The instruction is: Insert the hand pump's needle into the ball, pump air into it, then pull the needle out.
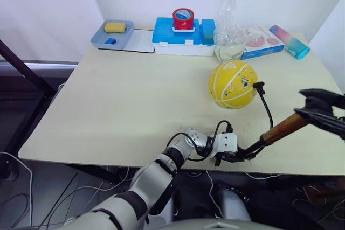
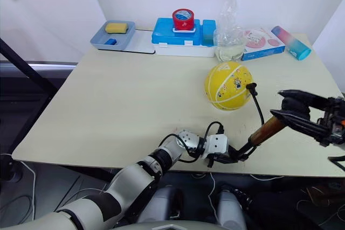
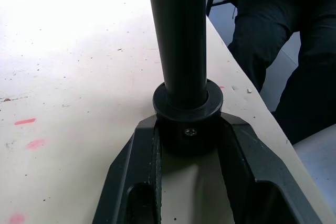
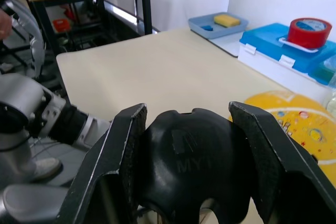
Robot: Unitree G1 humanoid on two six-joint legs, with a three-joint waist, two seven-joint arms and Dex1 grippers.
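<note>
Left gripper clamped on hand pump base to pin it down, right gripper clenched around T-handle, needle already in ball.

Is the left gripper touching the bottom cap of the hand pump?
Touching. In the left wrist view, the left gripper has its two fingers pressed against both sides of the black bottom cap of the hand pump, with no gap visible.

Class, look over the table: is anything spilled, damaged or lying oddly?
Nothing stands out. The hand pump slants between both grippers, its hose running up to the ball; the boxes, tape roll and tray stand tidy along the table's far edge.
</note>
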